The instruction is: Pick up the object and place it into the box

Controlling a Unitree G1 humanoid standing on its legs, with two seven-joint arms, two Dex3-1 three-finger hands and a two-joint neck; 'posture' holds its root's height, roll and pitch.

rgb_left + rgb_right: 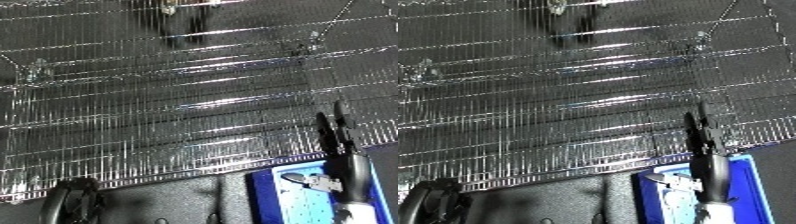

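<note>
— Looking down from beside the robot, what did you make out?

— Mostly a wire shelf [178,100], its silver bars running across nearly the whole view, glinting. Below its front edge lay a dark surface [178,200].

— And the bin?

— A blue bin [749,190] sat at the lower right, just below the shelf's front edge, with a pale blue inside.

— Where was the object?

— I could not see it. The small light-coloured thing [298,178] over the bin, near its upper left corner, was the right hand's thumb.

— Which hand was working?

— The right hand [338,135]. It reached up from the lower right over the bin, its black fingers straight and held close together, pointing up across the shelf's front edge. They held nothing that I could see. The thumb sat just beside the wrist, lower down.

— The left hand?

— It showed only as a dark round shape [75,200] at the lower left.
</note>
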